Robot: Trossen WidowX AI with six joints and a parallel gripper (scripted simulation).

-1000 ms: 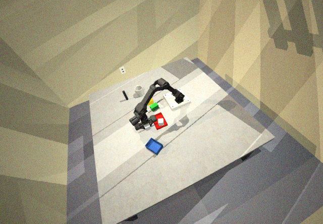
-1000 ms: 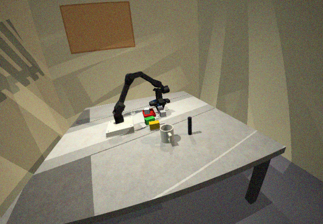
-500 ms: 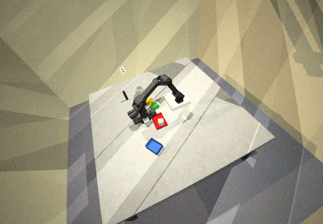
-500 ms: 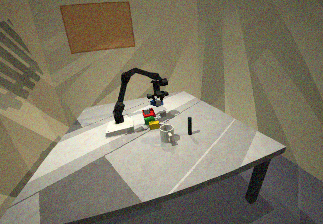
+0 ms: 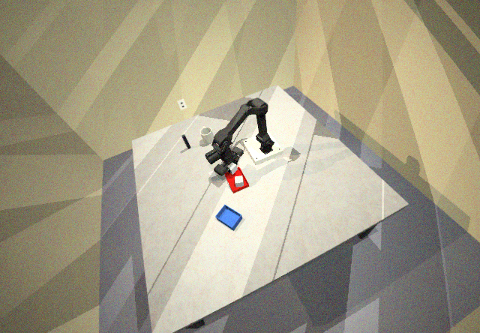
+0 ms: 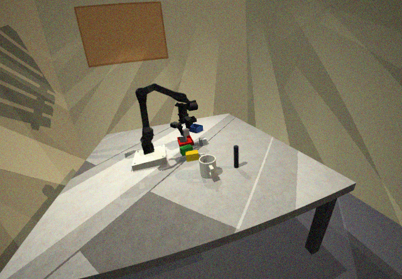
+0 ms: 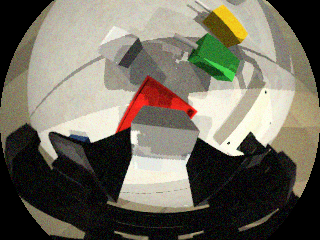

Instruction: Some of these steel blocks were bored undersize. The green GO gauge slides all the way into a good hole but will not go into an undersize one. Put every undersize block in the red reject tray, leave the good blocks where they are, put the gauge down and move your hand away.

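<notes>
Steel block held above red reject tray, one block already inside

Gripper (image 5: 230,163) (image 6: 185,130) (image 7: 160,162) is clamped on a steel block (image 5: 232,168) (image 6: 186,132) (image 7: 164,137), raised over the near part of the red reject tray (image 5: 230,182) (image 6: 186,144) (image 7: 131,111). Risks: the second block (image 5: 238,181) (image 6: 183,139) takes up tray room, so a low or off-centre release could land on it, tip, or catch the rim. If the held block is actually good, a skipped or misread gauge check would cause a wrong reject. Third block (image 6: 202,141) (image 7: 120,46), beside the tray, can't be judged by eye. Hidden: green GO gauge (image 6: 186,149) (image 7: 215,57), near the tray, is arm-covered from top; held block blocks wrist view of the tray block; bores unreadable.
</notes>
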